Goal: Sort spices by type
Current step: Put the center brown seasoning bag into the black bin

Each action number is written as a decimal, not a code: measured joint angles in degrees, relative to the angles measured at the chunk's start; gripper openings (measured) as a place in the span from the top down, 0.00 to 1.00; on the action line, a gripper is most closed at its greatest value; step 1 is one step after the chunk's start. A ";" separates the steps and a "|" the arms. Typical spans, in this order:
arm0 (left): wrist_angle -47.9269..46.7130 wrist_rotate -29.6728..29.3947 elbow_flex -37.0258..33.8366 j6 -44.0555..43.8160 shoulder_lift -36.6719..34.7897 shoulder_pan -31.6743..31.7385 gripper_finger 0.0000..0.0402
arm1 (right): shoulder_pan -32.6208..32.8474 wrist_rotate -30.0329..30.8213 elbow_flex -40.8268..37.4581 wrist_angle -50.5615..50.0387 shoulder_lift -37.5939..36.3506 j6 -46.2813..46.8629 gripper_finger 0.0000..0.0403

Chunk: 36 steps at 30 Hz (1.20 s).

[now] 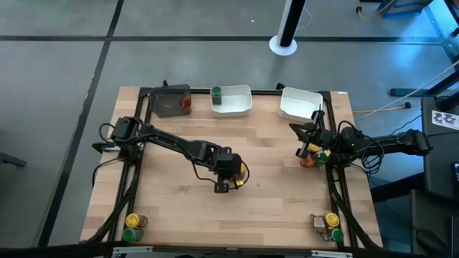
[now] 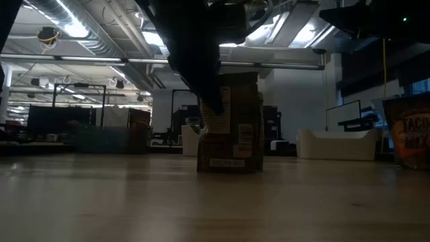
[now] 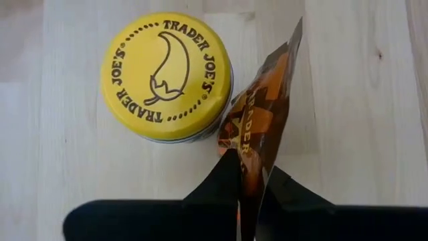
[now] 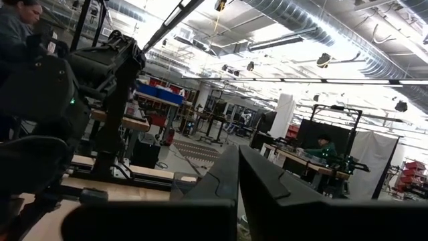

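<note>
Left gripper (image 3: 247, 175) pinches an orange packet (image 3: 259, 127) beside a yellow-lidded jar (image 3: 166, 75) mid-table. Right gripper (image 4: 239, 175) waits clenched, empty, at the table's right edge.

Wooden table (image 1: 179, 208): dark tray (image 1: 171, 101), two white trays (image 1: 233, 101) at far edge; yellow-lidded jar (image 3: 166, 75), orange packet (image 3: 259, 127) at centre; jars (image 1: 133, 227) at near corners.

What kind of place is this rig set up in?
Most likely an open industrial lab or workshop: exposed ducts and strip lights run overhead, workbenches fill the room behind, and a person sits at a bench. The wooden table stands on bare concrete floor.
</note>
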 joint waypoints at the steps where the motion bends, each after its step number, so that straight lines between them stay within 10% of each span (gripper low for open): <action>1: -0.26 -0.29 0.00 -0.12 -0.11 0.00 0.99 | 0.02 0.00 0.00 0.00 -0.01 0.00 0.96; 23: -16.38 -9.76 1.29 -4.90 -14.95 1.51 1.00 | 0.02 0.48 0.00 -0.02 -0.02 -0.09 0.96; 36: -26.11 -24.85 -0.07 -10.78 -28.31 10.06 1.00 | 0.02 0.52 0.00 -0.05 -0.02 -0.09 0.96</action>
